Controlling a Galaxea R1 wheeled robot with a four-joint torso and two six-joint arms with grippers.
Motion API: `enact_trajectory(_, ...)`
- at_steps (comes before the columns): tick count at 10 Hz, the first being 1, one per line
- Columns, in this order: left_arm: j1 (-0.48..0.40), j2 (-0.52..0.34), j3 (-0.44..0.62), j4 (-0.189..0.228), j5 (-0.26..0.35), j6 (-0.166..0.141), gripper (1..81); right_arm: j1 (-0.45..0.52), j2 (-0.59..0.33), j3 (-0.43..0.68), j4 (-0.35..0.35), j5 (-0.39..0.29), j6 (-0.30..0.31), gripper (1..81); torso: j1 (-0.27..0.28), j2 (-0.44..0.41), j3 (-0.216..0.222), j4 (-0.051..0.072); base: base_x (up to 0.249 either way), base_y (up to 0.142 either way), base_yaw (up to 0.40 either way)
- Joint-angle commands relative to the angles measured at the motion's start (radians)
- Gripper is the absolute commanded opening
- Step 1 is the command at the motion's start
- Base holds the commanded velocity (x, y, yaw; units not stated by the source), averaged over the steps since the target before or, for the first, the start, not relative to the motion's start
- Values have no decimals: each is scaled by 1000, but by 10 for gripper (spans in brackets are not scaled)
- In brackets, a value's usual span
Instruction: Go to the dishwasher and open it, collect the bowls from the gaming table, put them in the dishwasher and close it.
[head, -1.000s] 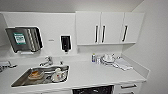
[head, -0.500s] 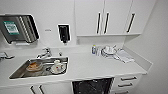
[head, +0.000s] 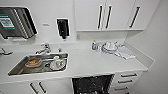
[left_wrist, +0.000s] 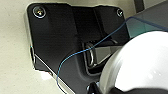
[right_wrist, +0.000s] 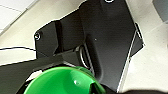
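Note:
The dishwasher (head: 92, 85) stands open under the white counter (head: 100, 63), and its dark inside shows at the lower edge of the head view. White drawers (head: 127, 81) flank it on the right. A white bowl (left_wrist: 140, 65) looms large in the left wrist view, with my left gripper (left_wrist: 117, 88) shut on its rim. A green bowl (right_wrist: 60, 81) sits close in the right wrist view, and my right gripper (right_wrist: 96, 87) is shut on its rim. The gaming table is out of view.
A steel sink (head: 17, 68) with dishes (head: 57, 63) and a tap (head: 43, 48) lies left of the dishwasher. A bottle (head: 94, 45), plates and a cloth (head: 125, 52) sit at the back right. Wall cabinets (head: 110, 15) hang above, and a wall closes the right side.
The whole head picture has shifted: the camera has come nearer to the counter and more of the open dishwasher shows. Nothing on the counter has moved.

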Motion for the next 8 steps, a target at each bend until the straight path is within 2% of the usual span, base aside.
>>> enact_trajectory(1, -10, -265, 284, 5, -39, 1, 10, 22, -25, 1, 1, -44, 2, 10, 0, 0, 0, 0, 0, 0, 0)
enact_trajectory(3, -11, -366, 390, 5, -54, 3, 10, 22, -28, -2, 2, -41, 2, 10, 0, 0, 0, 0, 0, 0, 0)
enact_trajectory(6, -39, -492, 468, -7, -145, -3, 10, 27, -28, -3, 2, -43, 3, 10, 0, 0, -1, 0, 0, 0, 0)
enact_trajectory(8, -132, -546, 528, -1, -160, -46, 10, 28, -29, -3, 4, -41, 3, 10, 0, 0, -1, 0, 0, 0, 0)
